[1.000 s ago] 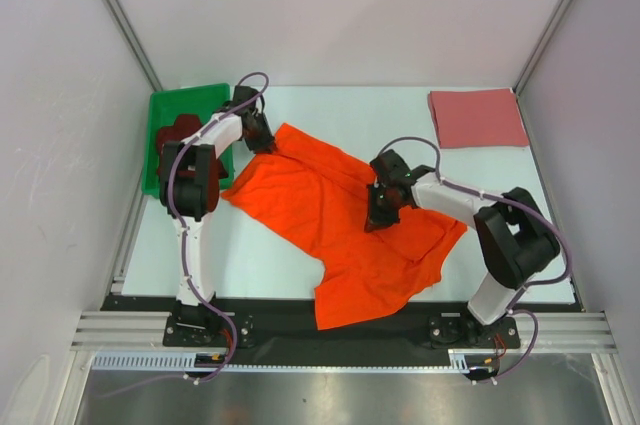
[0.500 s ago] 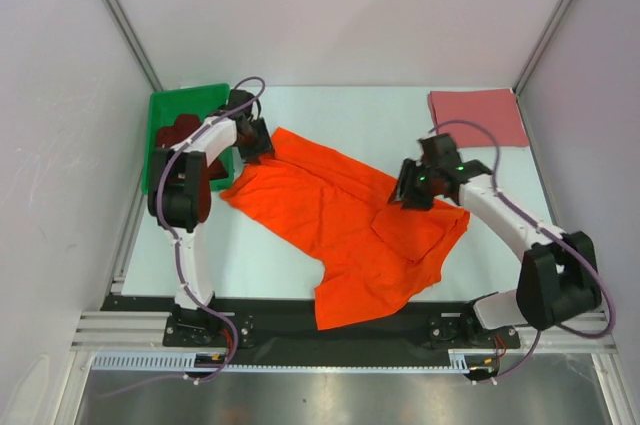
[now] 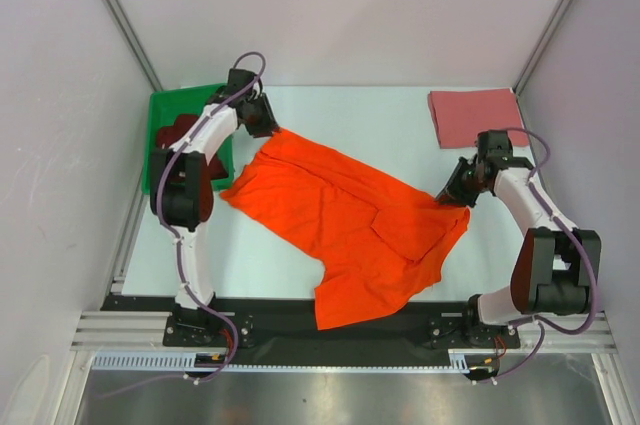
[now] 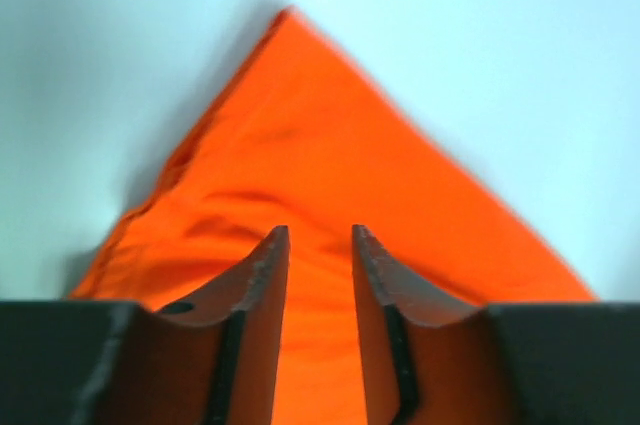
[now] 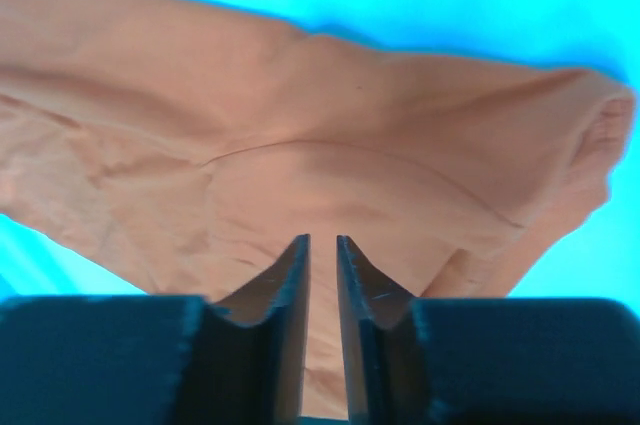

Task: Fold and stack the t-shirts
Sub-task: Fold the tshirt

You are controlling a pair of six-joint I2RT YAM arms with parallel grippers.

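White table [image 3: 350, 115], orange t-shirt [image 3: 340, 215] sprawled: my left gripper [image 4: 318, 233] gapes, right gripper [image 5: 322, 240] nearly pressed together, grip unclear. I'd pinch corners, tug flat.

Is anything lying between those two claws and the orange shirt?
Nothing visible. The left gripper sits over a far corner of the orange t-shirt, the right gripper over its right edge, bare cloth beneath both.

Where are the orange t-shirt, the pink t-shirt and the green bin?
orange t-shirt [image 3: 330, 215], top view, its middle
pink t-shirt [image 3: 478, 117], top view, its middle
green bin [image 3: 170, 105], top view, bare far corner
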